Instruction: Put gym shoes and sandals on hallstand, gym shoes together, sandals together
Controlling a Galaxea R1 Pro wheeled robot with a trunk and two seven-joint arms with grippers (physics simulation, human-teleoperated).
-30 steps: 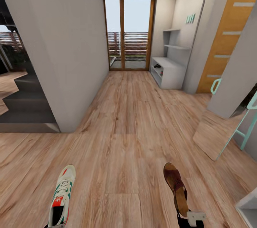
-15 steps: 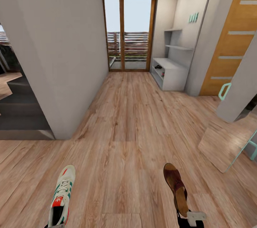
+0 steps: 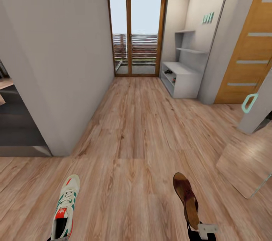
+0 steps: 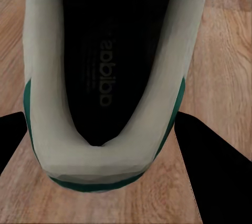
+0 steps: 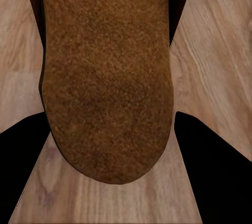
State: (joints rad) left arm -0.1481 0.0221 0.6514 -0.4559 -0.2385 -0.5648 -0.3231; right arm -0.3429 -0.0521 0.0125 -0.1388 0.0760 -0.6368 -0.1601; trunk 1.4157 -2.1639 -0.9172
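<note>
The white lace-up gym shoe with green side stripes and a red-orange tongue patch [image 3: 65, 207] sits low in the head view on the robot's left, toe pointing down the corridor, held above the light brown wood-plank corridor floor [image 3: 132, 143]. In the left wrist view its heel collar and dark insole [image 4: 107, 71] lie between the two black fingers [image 4: 210, 171] of the left hand [image 4: 105, 176]; the hand is closed about the shoe's heel, one finger on each side.

The flat dark brown leather sandal with a tan insole [image 3: 186, 198] is on the robot's right, also pointing ahead, with the right hand [image 3: 201, 231] at its heel end. In the right wrist view the tan suede insole [image 5: 107, 77] runs between the right hand's black fingers [image 5: 215, 176], which pinch it from both sides.

Far down the corridor, against the right wall, stands the pale grey hallstand [image 3: 183, 79], a low bench with open shelf levels and stepped wall shelves above. Small dark and reddish shapes rest in its openings, too small to identify. Beyond it is a wood-framed glass door [image 3: 136, 31]. A light wooden door with pale bars [image 3: 249, 48] is on the right, and a grey wall [image 3: 56, 56] on the left.
</note>
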